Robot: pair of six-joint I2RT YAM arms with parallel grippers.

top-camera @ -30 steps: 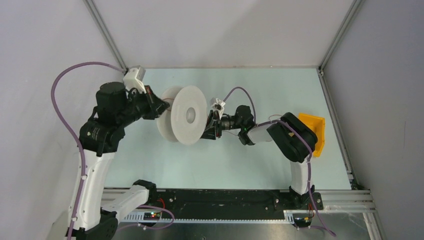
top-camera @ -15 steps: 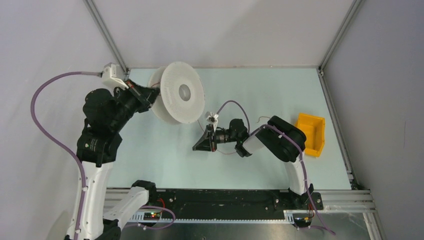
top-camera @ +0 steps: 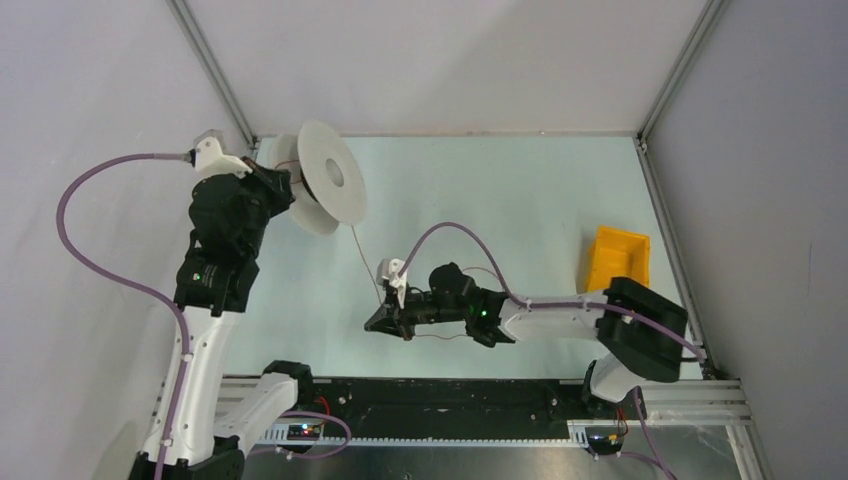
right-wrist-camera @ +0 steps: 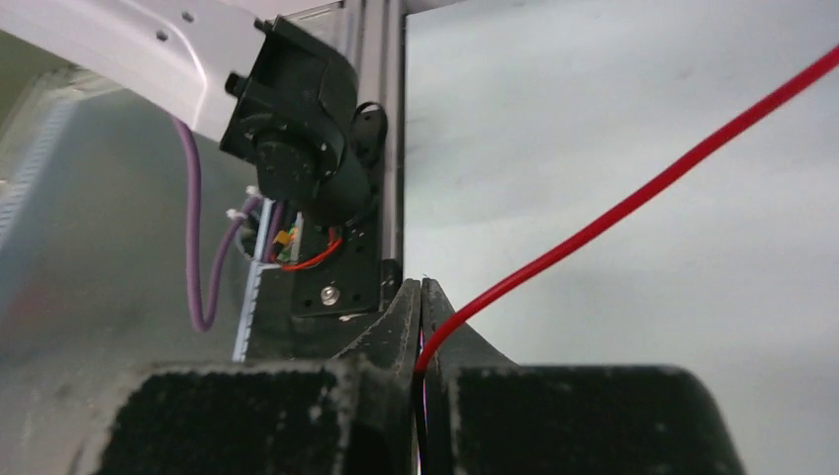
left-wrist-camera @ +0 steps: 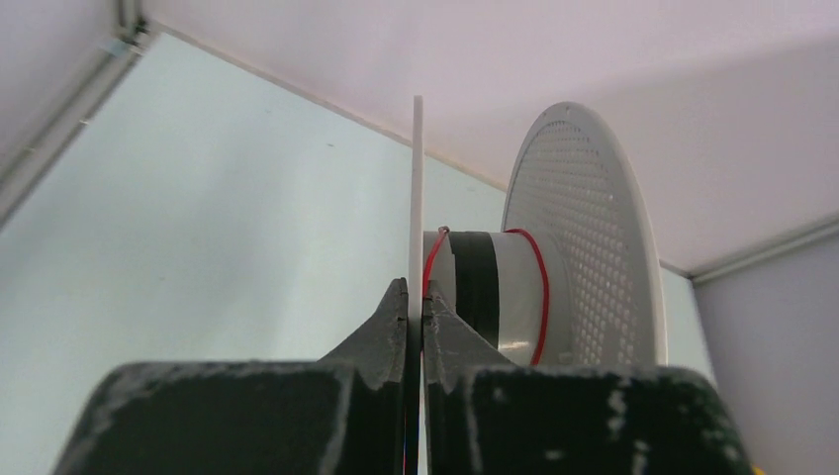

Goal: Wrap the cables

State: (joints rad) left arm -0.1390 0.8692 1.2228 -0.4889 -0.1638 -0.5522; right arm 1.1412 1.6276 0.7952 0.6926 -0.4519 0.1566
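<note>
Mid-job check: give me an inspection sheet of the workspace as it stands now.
Surface: pale green table, no marks seen.
Job's things: white spool held up at far left, with a few turns of red wire on its hub. The wire runs straight from the spool to the right gripper.
Clutter: yellow bin at the table's right edge.
Grippers: left gripper shut on the spool's near flange. Right gripper shut on the wire, low near the front edge.
Cables: purple cables loop along both arms, apart from the wire.
Surroundings: white walls with metal corner posts.
</note>
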